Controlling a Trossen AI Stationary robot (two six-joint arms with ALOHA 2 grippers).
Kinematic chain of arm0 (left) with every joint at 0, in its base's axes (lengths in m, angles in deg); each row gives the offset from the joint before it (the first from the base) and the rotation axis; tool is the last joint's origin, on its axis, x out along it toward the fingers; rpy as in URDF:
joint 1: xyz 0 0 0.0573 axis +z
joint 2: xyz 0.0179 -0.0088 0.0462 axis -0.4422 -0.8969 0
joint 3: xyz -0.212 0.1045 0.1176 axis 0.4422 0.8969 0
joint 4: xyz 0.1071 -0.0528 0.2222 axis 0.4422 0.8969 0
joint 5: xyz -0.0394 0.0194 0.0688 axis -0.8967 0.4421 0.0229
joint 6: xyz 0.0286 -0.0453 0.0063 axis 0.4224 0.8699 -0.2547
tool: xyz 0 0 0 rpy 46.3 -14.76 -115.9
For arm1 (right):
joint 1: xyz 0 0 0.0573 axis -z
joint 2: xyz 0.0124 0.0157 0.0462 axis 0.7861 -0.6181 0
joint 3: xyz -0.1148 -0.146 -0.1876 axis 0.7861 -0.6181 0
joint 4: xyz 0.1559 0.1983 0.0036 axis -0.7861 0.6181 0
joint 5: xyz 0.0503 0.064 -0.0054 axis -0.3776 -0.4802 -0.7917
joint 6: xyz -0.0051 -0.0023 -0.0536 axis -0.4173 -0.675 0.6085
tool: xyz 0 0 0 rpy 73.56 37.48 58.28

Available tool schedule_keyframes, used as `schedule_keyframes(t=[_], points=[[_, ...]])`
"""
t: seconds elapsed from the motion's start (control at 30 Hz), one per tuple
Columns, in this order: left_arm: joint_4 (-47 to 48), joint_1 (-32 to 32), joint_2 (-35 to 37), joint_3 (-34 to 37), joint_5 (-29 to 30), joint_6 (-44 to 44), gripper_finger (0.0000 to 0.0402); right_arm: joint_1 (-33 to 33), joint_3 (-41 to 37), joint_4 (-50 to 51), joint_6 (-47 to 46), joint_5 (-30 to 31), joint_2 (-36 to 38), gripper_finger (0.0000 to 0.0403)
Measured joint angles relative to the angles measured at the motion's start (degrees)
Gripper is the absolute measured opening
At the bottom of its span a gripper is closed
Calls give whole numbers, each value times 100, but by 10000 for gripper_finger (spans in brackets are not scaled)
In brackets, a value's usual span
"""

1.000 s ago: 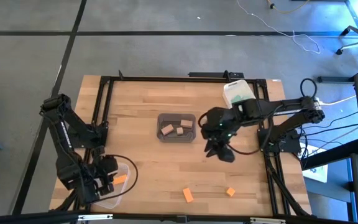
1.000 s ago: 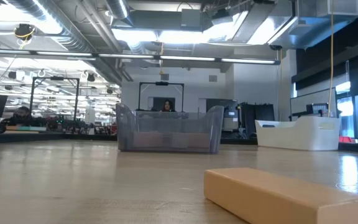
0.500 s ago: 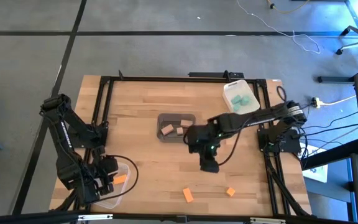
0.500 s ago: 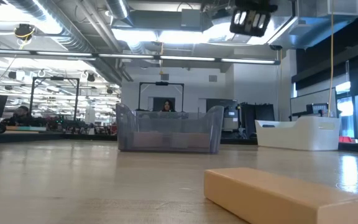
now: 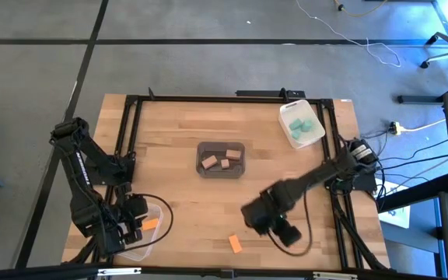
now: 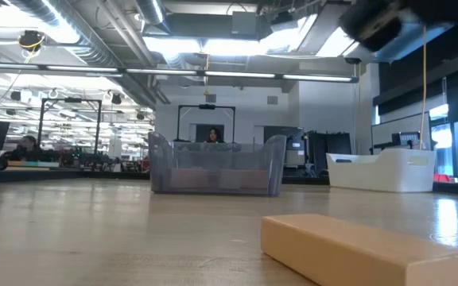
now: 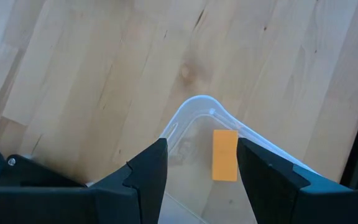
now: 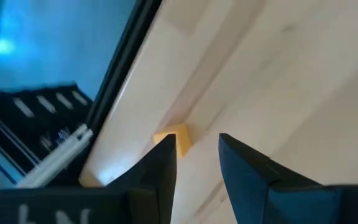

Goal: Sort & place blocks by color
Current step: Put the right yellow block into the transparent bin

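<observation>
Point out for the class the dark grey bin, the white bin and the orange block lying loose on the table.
dark grey bin (image 5: 243, 159): high view, on its right rim.
white bin (image 5: 288, 134): high view, on its left wall.
orange block (image 5: 236, 243): high view, on the middle of its top face.

The table is pale planked wood with visible grain and a soft sheen. The clear bin beneath the left gripper is glossy, transparent plastic, holding a matt orange block. Ahead of the right gripper, whose fingers look matt dark plastic, lies another orange block.
</observation>
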Motion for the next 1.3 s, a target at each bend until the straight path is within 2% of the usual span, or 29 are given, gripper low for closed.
schedule_keyframes(t=[0.13, 0.4, 0.5, 0.73, 0.83, 1.07, 1.3], points=[[-2, -2, 0, 0, 0, 0, 183, -470, 0, 7, 169, 46, -94, 120], [-68, 0, 0, 0, 148, -358, 183, -1106, 0, -10, -229, 833, -310, 120], [-68, 0, 0, 0, 147, -583, 183, -1193, 0, -15, -522, 981, -320, 113], [-68, 0, 0, 2, 146, -722, 183, -1176, 0, -71, -1193, 1227, -320, 58], [-110, 0, 0, 2, 146, -717, 183, -1100, 0, -98, -1524, 1369, -320, 54], [-276, 0, 0, 2, 144, -716, 183, -957, 0, -240, -1583, 1243, -320, 80], [-284, 0, 0, 2, 99, -710, 183, -916, 0, -403, -1587, 1270, -320, 132]])
